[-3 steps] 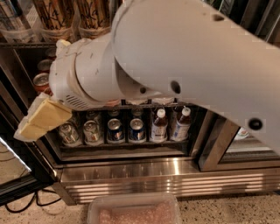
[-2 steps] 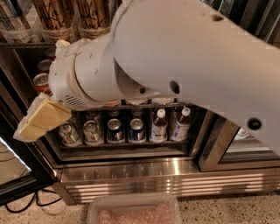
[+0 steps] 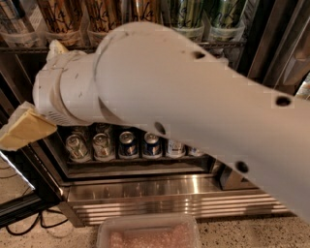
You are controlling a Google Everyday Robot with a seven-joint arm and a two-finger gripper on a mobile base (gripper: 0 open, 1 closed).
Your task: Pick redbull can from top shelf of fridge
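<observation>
My white arm [image 3: 184, 101] fills most of the camera view in front of the fridge [image 3: 164, 193]. The gripper [image 3: 24, 130] shows as a cream-coloured piece at the left edge, below the level of the top shelf [image 3: 19, 48] and to its left. The top shelf carries clear trays of tall gold cans [image 3: 63, 14], a dark can [image 3: 12, 17] and green cans [image 3: 189, 12]. I cannot pick out a redbull can on that shelf. The arm hides the middle rack.
The bottom rack holds a row of small silver and blue cans [image 3: 128, 144]. A clear plastic tub [image 3: 147, 235] with pinkish contents sits on the floor in front. Dark door frames stand at the left [image 3: 29, 198] and right [image 3: 276, 43]. Cables [image 3: 19, 225] lie at bottom left.
The arm and gripper have shifted to the left, and the arm now covers the red cans of the middle rack. The fridge and its cans have not moved.
</observation>
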